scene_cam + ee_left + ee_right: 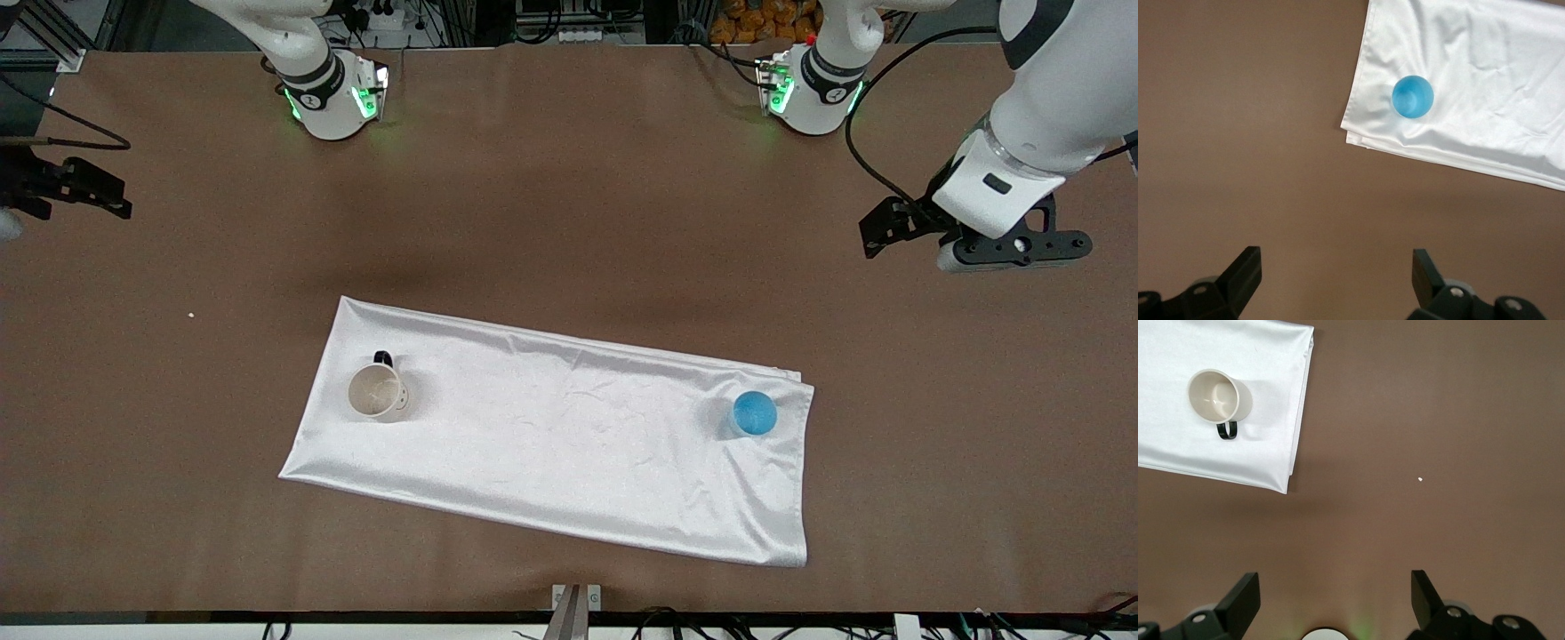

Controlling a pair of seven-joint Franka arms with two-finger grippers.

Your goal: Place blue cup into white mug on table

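Observation:
The blue cup (755,413) stands upright on the white cloth, at the cloth's end toward the left arm; it also shows in the left wrist view (1412,97). The white mug (378,391) stands upright at the cloth's other end, its dark handle toward the robots; the right wrist view (1213,395) shows its cream inside empty. My left gripper (1009,249) (1337,267) is open and empty, up over the bare brown table (569,222) at the left arm's end. My right gripper (67,187) (1335,587) is open and empty over the table's edge at the right arm's end.
The white cloth (551,444) lies slantwise across the middle of the table, wrinkled near the blue cup. A tiny white speck (191,315) lies on the table toward the right arm's end. The arm bases (333,98) (813,89) stand along the top.

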